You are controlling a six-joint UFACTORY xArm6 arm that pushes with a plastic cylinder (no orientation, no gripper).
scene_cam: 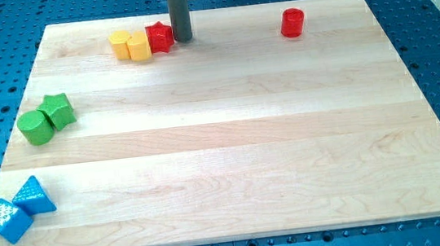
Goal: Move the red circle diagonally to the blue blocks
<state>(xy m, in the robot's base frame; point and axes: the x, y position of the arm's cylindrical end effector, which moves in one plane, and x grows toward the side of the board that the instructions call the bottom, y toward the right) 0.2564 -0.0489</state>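
The red circle [293, 23] stands alone near the board's top right. The two blue blocks sit at the bottom left corner: a blue cube [4, 220] and a blue triangle [33, 196], touching. My tip [183, 39] rests on the board near the top edge, just right of the red star [159, 37] and far left of the red circle.
Two yellow blocks [121, 45] [140, 46] sit side by side against the red star's left. A green circle [36, 127] and a green star-like block [58, 110] touch at the left edge. The wooden board [230, 138] lies on a blue perforated table.
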